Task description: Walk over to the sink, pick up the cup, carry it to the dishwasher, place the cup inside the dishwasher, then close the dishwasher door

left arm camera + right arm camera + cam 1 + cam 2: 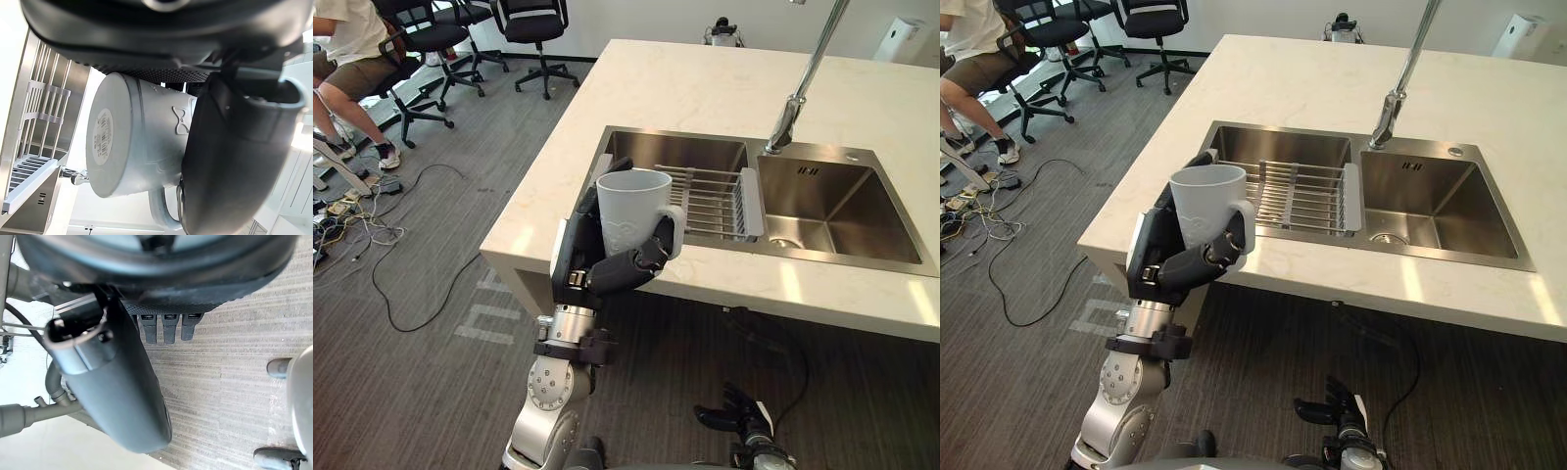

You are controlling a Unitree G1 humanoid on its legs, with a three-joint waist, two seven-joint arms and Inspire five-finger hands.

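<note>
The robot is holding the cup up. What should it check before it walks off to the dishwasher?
1. Grip: the left hand has its fingers and thumb curled round the cup: ok.
2. Cup upright, rim up: ok.
3. Cup free of the sink and the drying rack: its base hangs in the air at the counter's edge: ok.
4. Right hand free for the door: low, open, holding nothing: ok.
5. Bystanders: a person sits far to the left, well away: ok.
6. Way to the dishwasher, and whether its door is open: cannot tell.
</note>
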